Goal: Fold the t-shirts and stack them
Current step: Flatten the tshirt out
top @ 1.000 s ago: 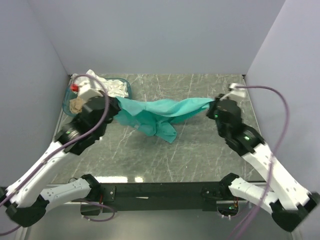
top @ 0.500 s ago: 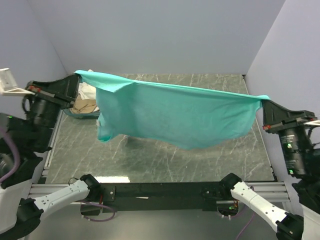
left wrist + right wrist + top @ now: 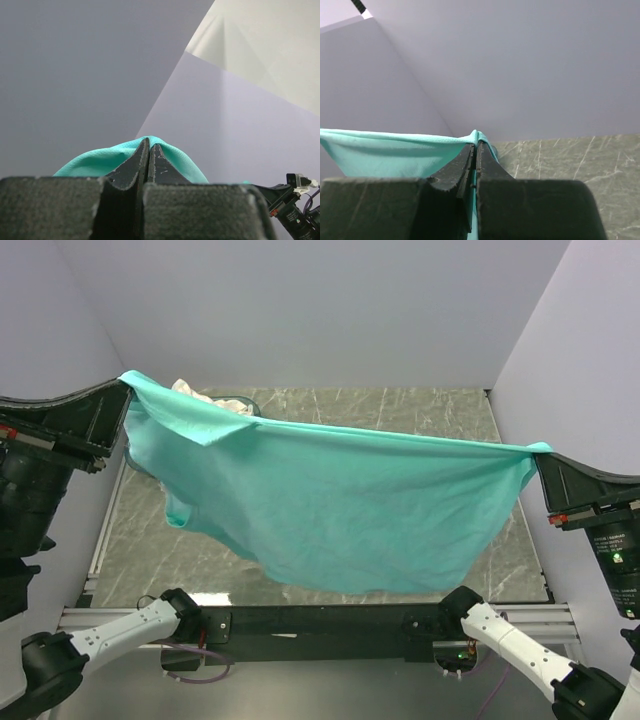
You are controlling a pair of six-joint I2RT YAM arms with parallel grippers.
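Note:
The teal-green t-shirt (image 3: 340,510) hangs spread wide in the air between both arms, high above the table. My left gripper (image 3: 124,381) is shut on its left top corner; in the left wrist view (image 3: 149,145) the cloth (image 3: 95,161) drapes over the closed tips. My right gripper (image 3: 540,452) is shut on the right top corner; in the right wrist view (image 3: 475,140) the cloth (image 3: 385,152) stretches left from the tips. White shirts (image 3: 205,398) lie bunched at the back left, mostly hidden behind the teal shirt.
The dark marbled table (image 3: 420,415) shows behind and below the hanging shirt. The teal basket's rim (image 3: 240,400) peeks out at the back left. Grey walls close in on three sides.
Both arms have risen and spread apart, lifting the teal shirt from a slack bunch held between the grippers into a wide hanging sheet. In the last half second it came higher and nearer the camera.

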